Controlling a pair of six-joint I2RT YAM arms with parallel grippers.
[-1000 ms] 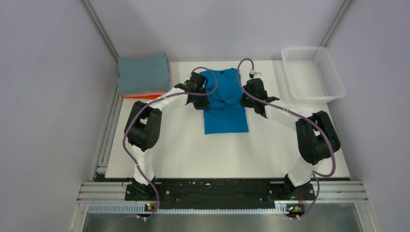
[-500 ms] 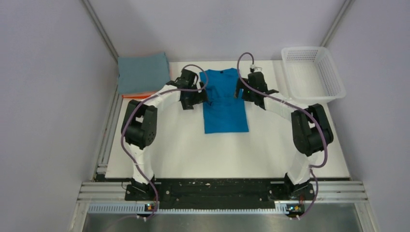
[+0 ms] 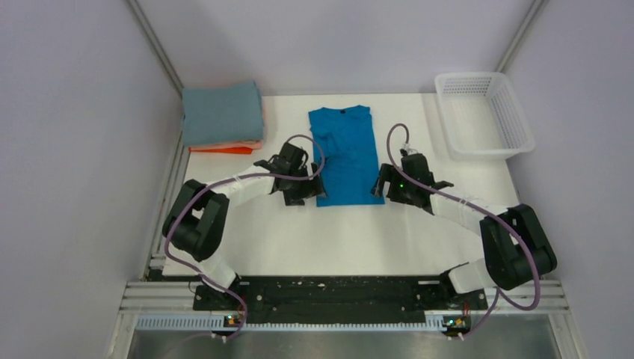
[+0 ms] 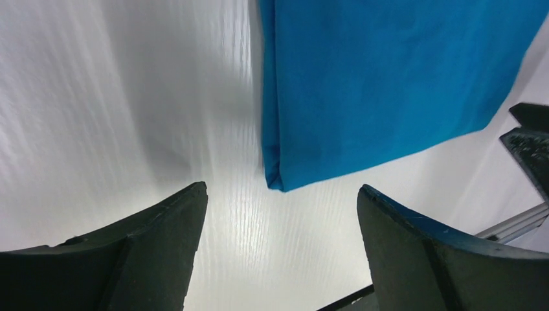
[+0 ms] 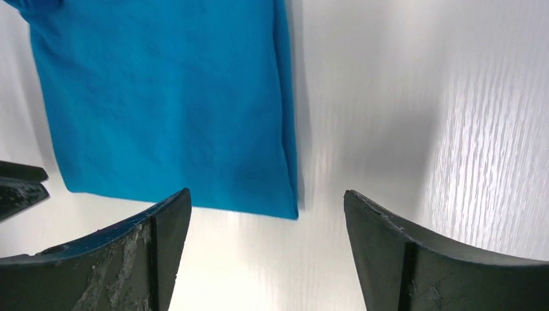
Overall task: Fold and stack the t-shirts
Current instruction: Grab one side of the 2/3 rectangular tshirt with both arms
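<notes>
Under everything, a white wood-grain bench [image 3: 299, 232], with both arm bases bolted along its near edge.

At the middle of it, a bright blue cloth short-sleeved t-shirt [image 3: 345, 153]. Lies flat, collar toward the far edge, sides folded in to form one long narrow panel. Appears in the left wrist view as the same bright blue cloth short-sleeved t-shirt [image 4: 388, 78], one doubled side edge and one near corner in sight. Appears again in the right wrist view [image 5: 162, 97], with the opposite side edge and the other near corner.

At the far right corner, a white plastic mesh basket [image 3: 516, 112], well apart from the blue cloth.

At the far left corner, a stack of folded rectangles. On top, a dusty grey-blue folded t-shirt [image 3: 223, 112]. Beneath it, a salmon pink folded t-shirt [image 3: 250, 143], visible only as a thin edge. At the bottom, an orange folded t-shirt [image 3: 217, 149], poking out on the near side.

Just beside the near left corner of the blue panel, the black left gripper [image 3: 305, 194], jaws spread wide and holding nothing. Frames that corner between its black fingers [image 4: 162, 246] without touching it.

Just beside the near right corner, the black right gripper [image 3: 383, 187], jaws likewise wide apart and empty, the cloth corner between them and untouched.
</notes>
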